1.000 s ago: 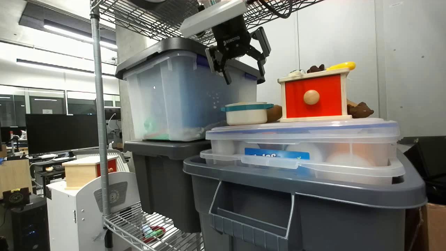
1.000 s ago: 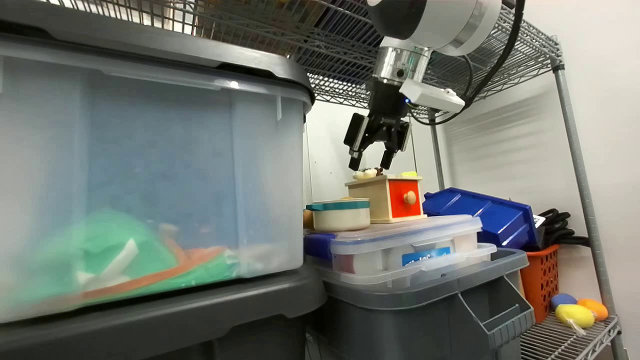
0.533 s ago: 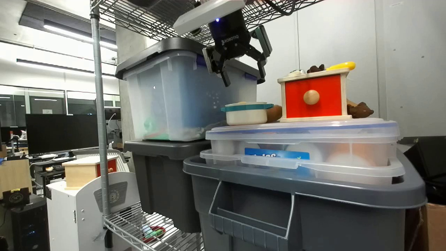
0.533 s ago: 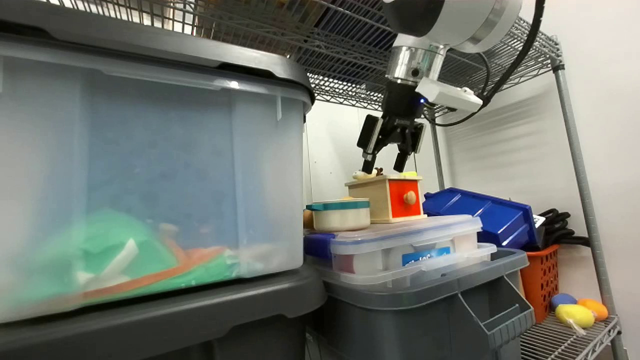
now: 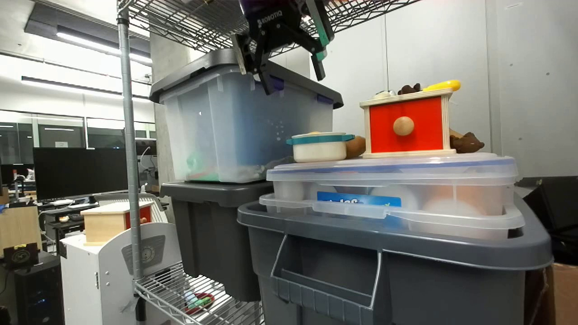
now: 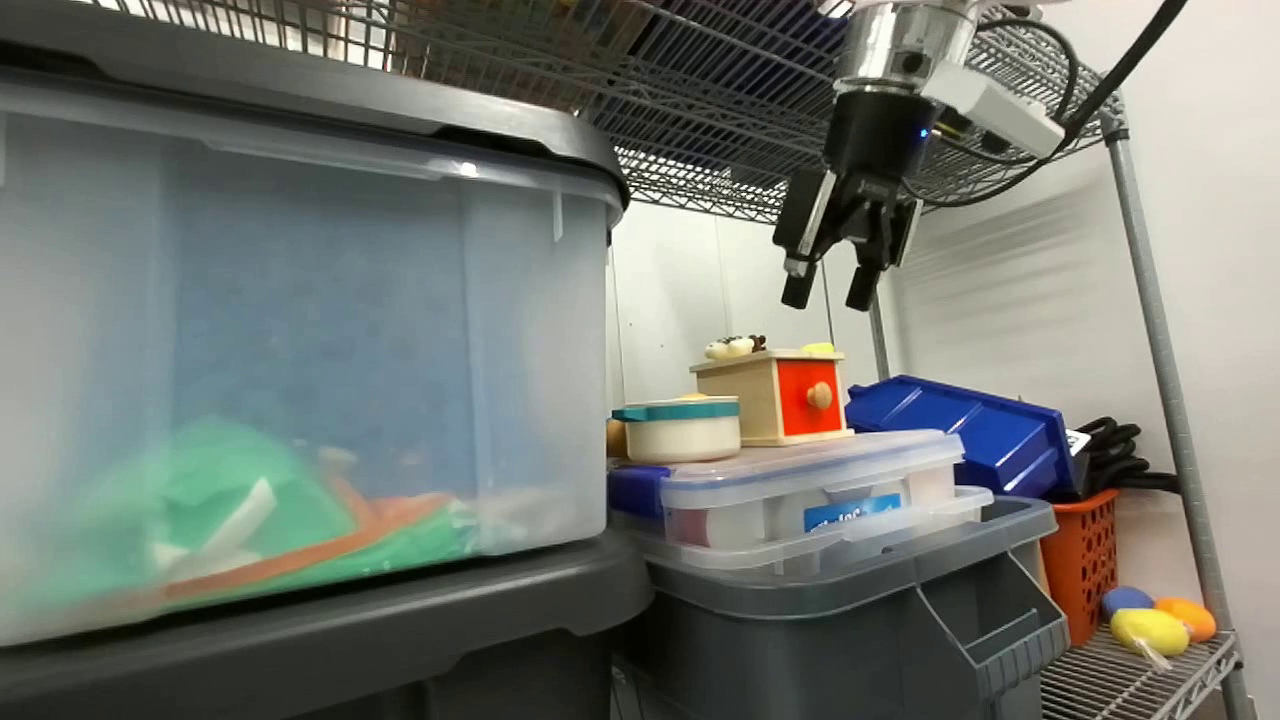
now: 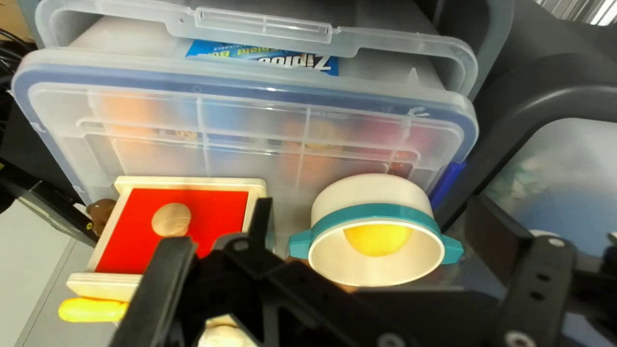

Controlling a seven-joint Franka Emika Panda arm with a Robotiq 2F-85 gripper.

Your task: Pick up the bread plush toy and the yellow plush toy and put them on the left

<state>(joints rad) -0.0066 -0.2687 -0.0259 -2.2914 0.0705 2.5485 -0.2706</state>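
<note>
The yellow plush toy (image 7: 378, 238) lies inside a cream pot (image 7: 371, 197) with teal rim and handles; in the exterior views the pot wall hides nearly all of it. Behind the pot (image 5: 319, 149) shows part of a rounded brown thing, apparently the bread plush toy (image 5: 356, 146); the rest is hidden. High above the boxes my gripper (image 5: 293, 76) points down, jaws wide apart and holding nothing. In an exterior view the gripper (image 6: 830, 290) hangs over the drawer box, well clear of it. In the wrist view the gripper (image 7: 379, 229) has its fingers either side of the pot, not touching it.
A wooden box with red drawer (image 5: 406, 125) stands beside the pot, a yellow banana-like toy (image 5: 445, 85) and dark lumps (image 5: 409, 89) on top. Both rest on a clear lidded bin (image 5: 393, 167). A tall translucent bin (image 5: 244, 122) stands alongside. A wire shelf (image 6: 700, 110) runs overhead.
My gripper has risen and moved away from above the drawer box, leftward in an exterior view and rightward in another. Its jaws stay open. The pot and toys have not moved.
</note>
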